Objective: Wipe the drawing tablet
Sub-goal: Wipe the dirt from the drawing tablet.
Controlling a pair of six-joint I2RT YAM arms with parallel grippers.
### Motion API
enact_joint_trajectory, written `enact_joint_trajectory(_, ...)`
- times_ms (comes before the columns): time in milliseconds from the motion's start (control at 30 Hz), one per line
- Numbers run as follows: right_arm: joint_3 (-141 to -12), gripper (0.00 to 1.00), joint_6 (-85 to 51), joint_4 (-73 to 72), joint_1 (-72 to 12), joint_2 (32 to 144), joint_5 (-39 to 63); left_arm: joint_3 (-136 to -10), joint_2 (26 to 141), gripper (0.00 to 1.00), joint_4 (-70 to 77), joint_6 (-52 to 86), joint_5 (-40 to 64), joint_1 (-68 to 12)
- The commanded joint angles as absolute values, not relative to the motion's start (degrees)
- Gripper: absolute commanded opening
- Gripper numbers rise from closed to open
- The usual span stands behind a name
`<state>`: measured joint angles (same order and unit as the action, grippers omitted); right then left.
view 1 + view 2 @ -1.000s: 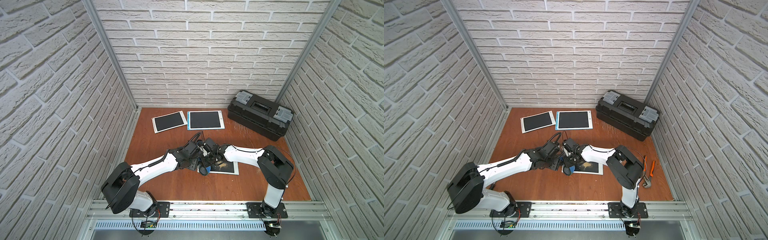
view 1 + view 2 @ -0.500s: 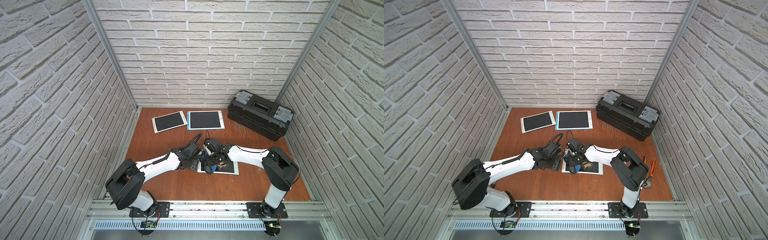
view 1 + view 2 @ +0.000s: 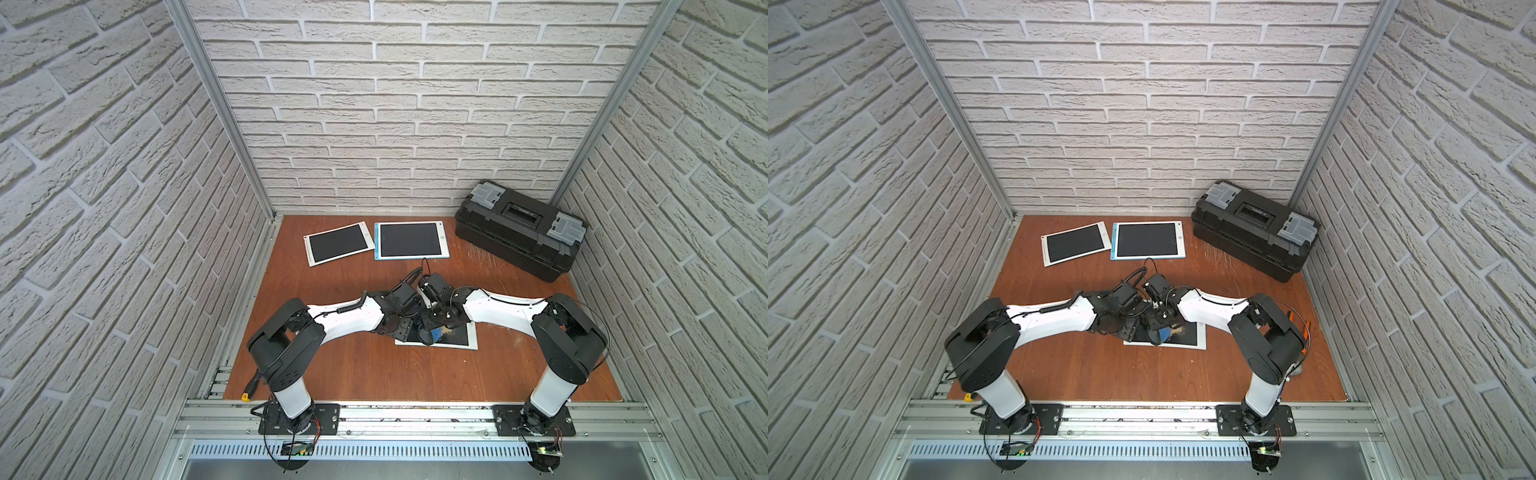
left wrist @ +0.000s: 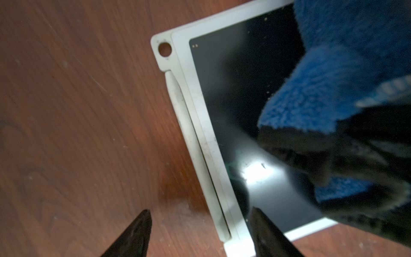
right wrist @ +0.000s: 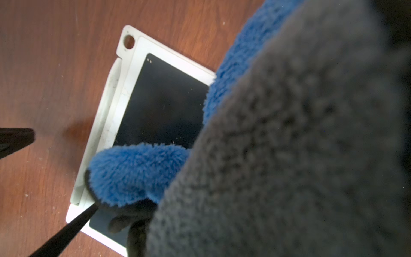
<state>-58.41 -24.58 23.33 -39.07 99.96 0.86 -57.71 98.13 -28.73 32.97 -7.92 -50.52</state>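
Observation:
A white-framed drawing tablet [image 3: 459, 336] [image 3: 1188, 337] with a black screen lies flat on the wooden table, mid-front. My right gripper [image 3: 433, 325] is shut on a blue and grey fluffy cloth [image 3: 434, 332] [image 3: 1165, 332], which presses on the screen's left part. In the right wrist view the cloth [image 5: 138, 173] hides the jaws and covers much of the tablet [image 5: 164, 104]. My left gripper [image 4: 200, 211] is open and straddles the tablet's [image 4: 233, 89] stylus edge near a corner, one finger over wood, one over the frame. The cloth [image 4: 347, 66] fills that view's far side.
Two more tablets [image 3: 338, 243] [image 3: 411, 240] lie at the back of the table. A black toolbox [image 3: 519, 228] stands at the back right. Orange-handled tools [image 3: 1306, 328] lie by the right wall. Both arms meet over the table's middle.
The right gripper has carried the cloth rightward across the tablet's screen. The left gripper's jaws have spread a little wider beside the tablet's edge.

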Motion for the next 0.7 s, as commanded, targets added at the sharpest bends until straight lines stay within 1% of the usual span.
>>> enact_joint_trajectory(0, -56.4, 0.03, -23.8, 27.4, -38.4, 99.9, -0.9, -59.4, 100.3, 0.73, -29.4, 32.5, -9.2, -50.8)
enact_joint_trajectory(300, -55.9, 0.03, -23.4, 28.4, -38.3, 99.9, 0.0, -62.9, 106.1, 0.72, -35.7, 31.2, -11.5, -50.7)
enact_joint_trajectory(500, -52.6, 0.03, -22.8, 30.6, -36.1, 97.6, -0.1, -61.2, 106.4, 0.72, -34.9, 31.9, -10.0, -50.8)
enact_joint_trajectory(667, -51.5, 0.03, -22.1, 34.2, -33.6, 96.0, -2.0, -60.0, 106.4, 0.72, -34.2, 32.3, -9.8, -51.0)
